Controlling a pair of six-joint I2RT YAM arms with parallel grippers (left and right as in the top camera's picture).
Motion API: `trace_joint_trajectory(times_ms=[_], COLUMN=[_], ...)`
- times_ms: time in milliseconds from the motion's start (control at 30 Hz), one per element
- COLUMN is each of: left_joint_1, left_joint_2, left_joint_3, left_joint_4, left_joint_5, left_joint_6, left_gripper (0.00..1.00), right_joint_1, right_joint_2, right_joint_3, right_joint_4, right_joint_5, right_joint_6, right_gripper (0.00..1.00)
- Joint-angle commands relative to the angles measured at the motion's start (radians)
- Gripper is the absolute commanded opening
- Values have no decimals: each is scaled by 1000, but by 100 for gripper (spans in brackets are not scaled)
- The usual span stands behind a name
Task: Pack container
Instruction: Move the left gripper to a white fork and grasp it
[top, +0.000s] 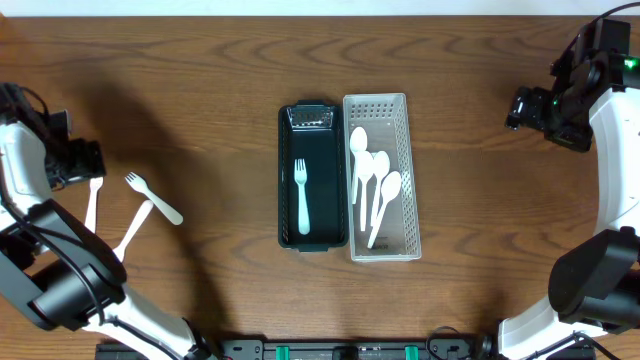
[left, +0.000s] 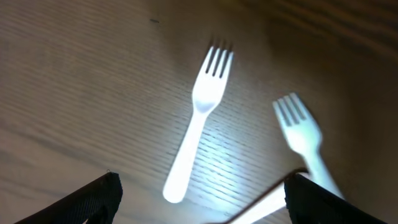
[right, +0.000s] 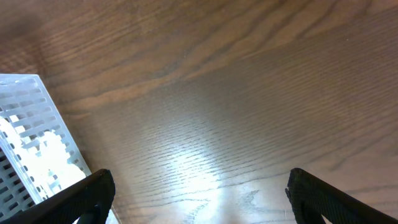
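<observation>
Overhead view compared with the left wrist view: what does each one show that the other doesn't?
Only overhead: the dark container holding one fork, and beside it the white basket of spoons. Only left wrist: a close-up of fork tines, framed below by the open left gripper. Both: the loose white forks lying on the wooden table.

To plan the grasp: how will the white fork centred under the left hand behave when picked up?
The white plastic fork looks thin, so it is probably very light and slightly bendy. It lies flat on the wooden table, so it may slide away rather than lift. Its flat shape will hardly roll.
</observation>
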Motion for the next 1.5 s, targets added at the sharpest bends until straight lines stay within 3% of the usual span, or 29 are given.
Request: trace_joint_trajectory(times_ms=[0, 133, 467, 700, 1467], left_joint_1=[45, 84, 92, 92, 85], left_joint_2=[46, 100, 212, 235, 238], left_joint_3=[-2, -2, -2, -2, -55], left_joint_4=[12, 12, 19, 47, 99], left_joint_5=[52, 136, 130, 63, 63], left_joint_6=[98, 125, 129, 114, 94], left_gripper=[87, 86, 85, 81, 77], right_joint_1=[-1, -1, -1, -1, -1], right_joint_2=[9, 9, 9, 9, 9], right_joint_3=[5, 5, 5, 5, 5], right_joint_4=[-7, -7, -3, -3, -3], right_joint_5=[-3, -3, -3, -3, -3], right_joint_6=[-3, 2, 13, 20, 19], right_gripper=[92, 92, 92, 92, 92])
